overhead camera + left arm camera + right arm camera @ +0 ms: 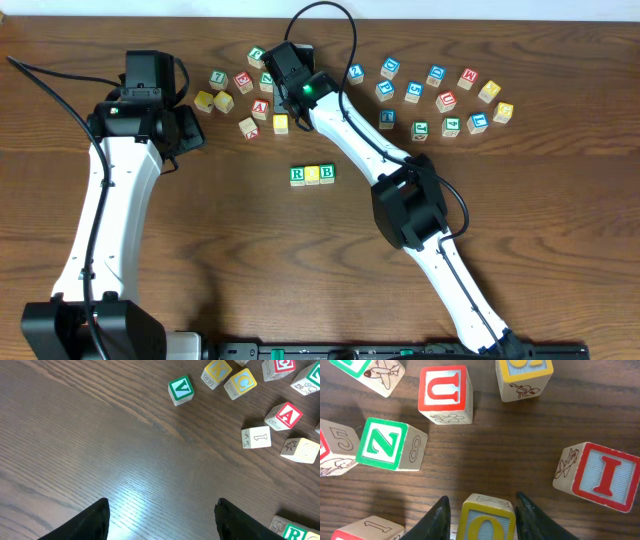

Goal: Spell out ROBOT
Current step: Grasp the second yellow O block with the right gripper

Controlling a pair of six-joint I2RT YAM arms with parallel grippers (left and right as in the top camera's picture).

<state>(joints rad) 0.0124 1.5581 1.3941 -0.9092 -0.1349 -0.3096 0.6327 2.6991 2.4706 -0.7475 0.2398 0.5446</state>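
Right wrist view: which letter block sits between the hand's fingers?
The yellow-bordered O block, at the bottom edge between the right hand's dark fingers. The red U, green-framed block and red I lie outside them.

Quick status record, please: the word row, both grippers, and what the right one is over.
row: R block, yellow block (letter unreadable), B block, side by side
row count: three of five
left gripper: open, nothing between its fingers, over bare table
right gripper: fingers flank the O block; contact unclear
near the O block: U block, Z block, I block
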